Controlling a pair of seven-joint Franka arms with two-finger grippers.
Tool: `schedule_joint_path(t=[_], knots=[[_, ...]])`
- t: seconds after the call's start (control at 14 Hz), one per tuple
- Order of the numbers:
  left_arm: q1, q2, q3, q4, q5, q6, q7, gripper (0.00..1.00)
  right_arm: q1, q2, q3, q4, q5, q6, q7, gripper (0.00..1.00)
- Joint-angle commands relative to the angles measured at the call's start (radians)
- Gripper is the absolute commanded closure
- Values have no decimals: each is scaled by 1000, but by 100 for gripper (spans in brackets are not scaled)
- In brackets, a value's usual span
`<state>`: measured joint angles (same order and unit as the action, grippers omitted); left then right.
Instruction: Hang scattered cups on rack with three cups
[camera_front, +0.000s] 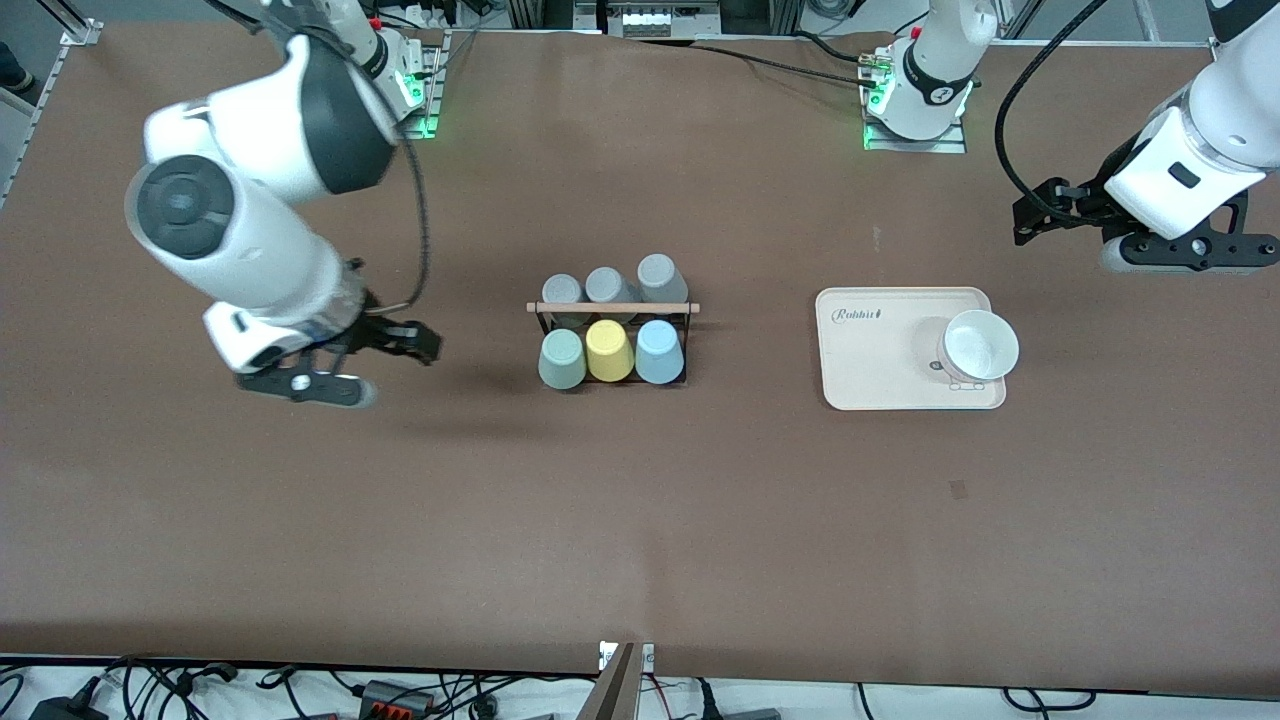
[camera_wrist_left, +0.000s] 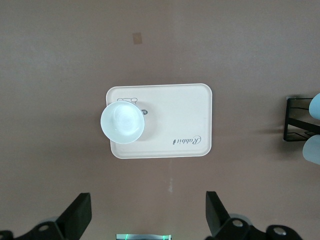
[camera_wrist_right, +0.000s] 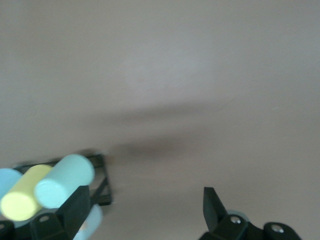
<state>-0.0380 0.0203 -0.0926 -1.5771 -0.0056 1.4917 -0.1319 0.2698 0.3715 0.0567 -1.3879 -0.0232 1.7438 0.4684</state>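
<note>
The black wire rack (camera_front: 688, 345) with its wooden rod (camera_front: 612, 307) stands mid-table. On its row nearer the front camera sit the mint-green cup (camera_front: 562, 358), a yellow cup (camera_front: 609, 350) and the light blue cup (camera_front: 659, 351), all bottoms up. My right gripper (camera_front: 305, 385) is open and empty, over bare table toward the right arm's end, apart from the rack. In the right wrist view, it (camera_wrist_right: 146, 205) faces bare table, with the rack (camera_wrist_right: 102, 185) and the mint-green cup (camera_wrist_right: 65, 180) at the lower left. My left gripper (camera_front: 1185, 255) is open and empty, over bare table near the left arm's end, and shows in its wrist view (camera_wrist_left: 147, 210).
Three grey cups (camera_front: 610, 285) fill the rack's farther row. A cream tray (camera_front: 880, 370) with a white bowl (camera_front: 980, 345) on it lies between the rack and the left arm's end; the left wrist view shows the tray (camera_wrist_left: 190, 105) and bowl (camera_wrist_left: 122, 122).
</note>
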Motion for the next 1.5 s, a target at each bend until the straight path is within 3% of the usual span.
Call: schedule_joint_path(t=[0.0,0.36,0.57,0.93,1.21,1.43], knots=[[1,-17,-3,-4,-14,-11,-6,0,-85,-54,9,-11,-14,-39,-117,0],[1,-17,-3,-4,-13,-11,-6,0,-266,-128,11,-13,-1,-46,-397,0],[1,-17,-3,-4,-13,-11,-6,0,-264,-149,-79,-14,34,-76,-528,0],[0,-17,-3,-4,-13,-11,-6,0,-308,-180,-37,-37,26,-83,-527,0],[0,-17,-3,-4,-13,-10,-6,0,-308,-330,-38,-268,19,29,-528,0],[0,-17,-3,-4,-13,-10,-6,0,-308,-362,-38,-309,0,28,-530,0]])
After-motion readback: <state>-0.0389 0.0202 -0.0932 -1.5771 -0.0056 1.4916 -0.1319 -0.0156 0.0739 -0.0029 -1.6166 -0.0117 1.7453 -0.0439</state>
